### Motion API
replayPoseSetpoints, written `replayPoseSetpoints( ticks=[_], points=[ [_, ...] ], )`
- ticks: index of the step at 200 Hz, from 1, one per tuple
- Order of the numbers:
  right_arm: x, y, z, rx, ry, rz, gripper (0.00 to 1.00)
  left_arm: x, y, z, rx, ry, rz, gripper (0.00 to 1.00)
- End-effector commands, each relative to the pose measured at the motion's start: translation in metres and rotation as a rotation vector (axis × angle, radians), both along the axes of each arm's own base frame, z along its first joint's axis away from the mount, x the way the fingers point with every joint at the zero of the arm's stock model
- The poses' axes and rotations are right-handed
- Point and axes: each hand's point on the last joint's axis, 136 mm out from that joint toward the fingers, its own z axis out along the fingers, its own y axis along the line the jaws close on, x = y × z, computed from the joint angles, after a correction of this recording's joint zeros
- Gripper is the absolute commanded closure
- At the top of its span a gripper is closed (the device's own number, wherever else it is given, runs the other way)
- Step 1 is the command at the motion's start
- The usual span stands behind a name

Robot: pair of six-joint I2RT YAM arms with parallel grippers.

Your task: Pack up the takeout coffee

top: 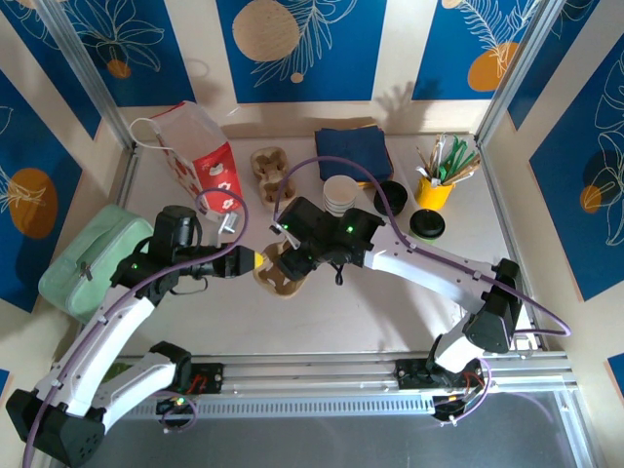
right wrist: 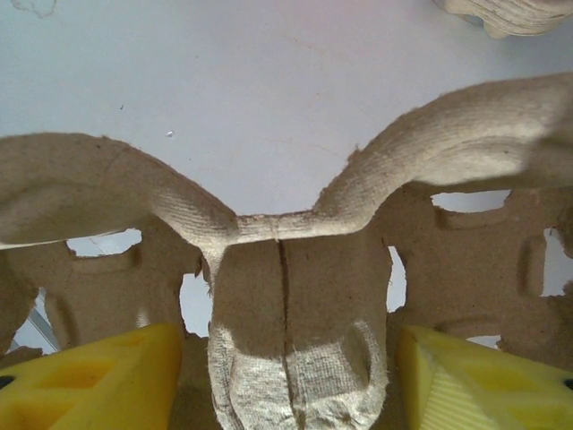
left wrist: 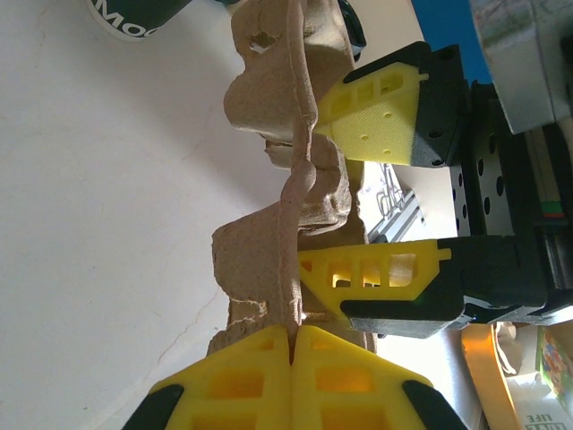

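Left pincer [left wrist: 293, 336] pinching the pulp cup carrier [left wrist: 260, 260] by its rim, likely to steady it. Right pincer [right wrist: 291, 381] spread astride the centre post, not clamped. Paper cup stack [top: 339, 195] stands behind on desk [top: 390, 312], unpacked.

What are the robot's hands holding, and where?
The left gripper pinches the cardboard cup tray by its thin edge. The right gripper straddles its middle; it is open, not gripping.

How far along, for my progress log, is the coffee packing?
Nothing looks packed yet. In hand: left gripper shut on the carrier rim, right gripper open astride its middle. Left: cups sit stacked, none in the carrier; the bag lies apart.
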Motion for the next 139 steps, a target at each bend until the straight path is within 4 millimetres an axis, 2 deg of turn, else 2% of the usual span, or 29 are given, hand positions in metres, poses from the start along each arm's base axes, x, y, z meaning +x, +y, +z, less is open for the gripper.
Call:
replayPoseSetpoints(
  ticks=[1,84,139],
  points=[
    [0.0023,0.0084,0.0121,0.037,-0.016,-0.008,0.38,-0.0010,-0.0015,0.0037,-0.029,-0.015,-0.016,1.00],
    [0.0056,0.0067,0.0094,0.046,-0.007,-0.019,0.52,-0.0007,-0.0021,0.0049,-0.040,-0.017,-0.014,1.00],
    [0.0046,0.0076,0.0056,0.036,0.004,-0.014,0.50,-0.0015,-0.0021,0.0076,-0.050,-0.023,-0.012,1.00]
  ],
)
